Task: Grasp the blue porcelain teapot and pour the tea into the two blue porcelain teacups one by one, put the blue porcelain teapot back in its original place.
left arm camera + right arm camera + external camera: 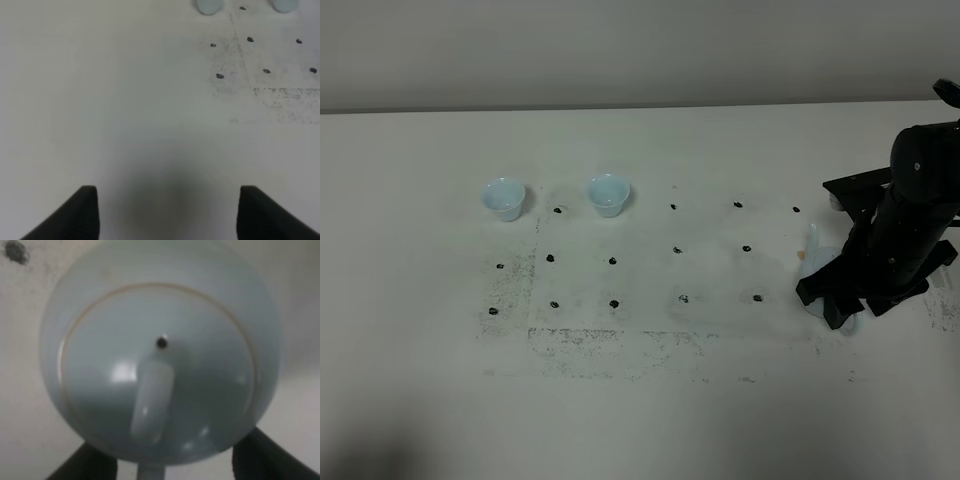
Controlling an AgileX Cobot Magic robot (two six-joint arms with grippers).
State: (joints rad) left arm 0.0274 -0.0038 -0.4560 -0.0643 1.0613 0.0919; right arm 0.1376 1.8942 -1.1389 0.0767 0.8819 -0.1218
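The blue porcelain teapot [160, 355] fills the right wrist view from above, with its lid, knob and small vent hole showing. My right gripper [175, 465] stands open, a finger on each side of the pot's handle end, neither touching it. In the exterior high view the right arm [905, 220] hides most of the teapot; only its spout [812, 243] and parts of its edge show. The two blue porcelain teacups [504, 197] [608, 193] stand upright at the back left, their insides pale. No tea is visible. My left gripper [170, 215] hangs open over bare table.
Black dots and grey smudges mark a grid on the white table [650, 280]. In the left wrist view both teacups [209, 5] [286, 4] peek in at the frame's edge. The left arm is outside the exterior high view.
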